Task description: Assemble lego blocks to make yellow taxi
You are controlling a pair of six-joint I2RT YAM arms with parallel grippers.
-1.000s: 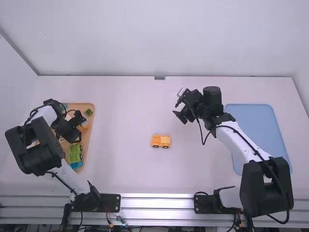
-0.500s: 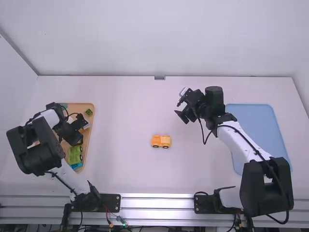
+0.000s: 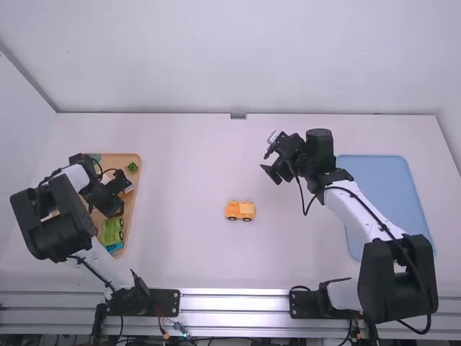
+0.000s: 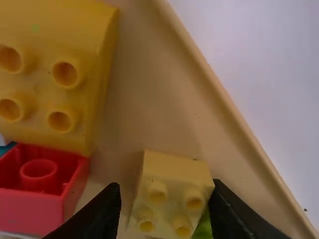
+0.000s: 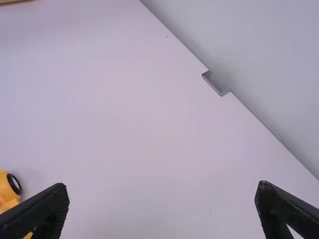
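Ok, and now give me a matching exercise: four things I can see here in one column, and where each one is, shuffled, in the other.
Things:
1. Wooden tray
2. Blue tray
3. Orange-yellow toy vehicle
4. Small yellow block

Places:
A. Between the left hand's fingertips
B. On the robot's right side
C. On the open table, between the two trays
D. On the robot's left side

Right pairs: 1-D, 2-B, 3-C, 4-A
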